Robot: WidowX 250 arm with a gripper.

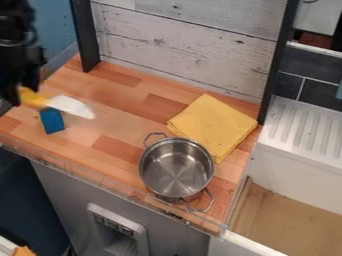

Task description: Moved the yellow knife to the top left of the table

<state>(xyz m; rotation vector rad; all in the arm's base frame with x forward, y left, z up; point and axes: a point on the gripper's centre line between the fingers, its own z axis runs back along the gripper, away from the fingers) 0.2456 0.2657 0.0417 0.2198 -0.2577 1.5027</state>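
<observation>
Steel pot (176, 167) right of blue block (52, 120). Gripper (24, 93) beside block, clamped on yellow knife (69, 106) by handle (35, 98). Knife probably light, stiff; handle best hold.

The robot arm (16, 47) is black, with near-black shading that makes its parts run together. Its outline is uneven and blocky: a slimmer stretch at the top, then a bulkier middle section with stepped edges and a squarish bulge on one side. A thin, curved grey glint, like the rim of something rounded, crosses the upper part. The gripper (20, 94) is black too, narrower than the section above it. Screws and cables are too small to tell apart.
</observation>
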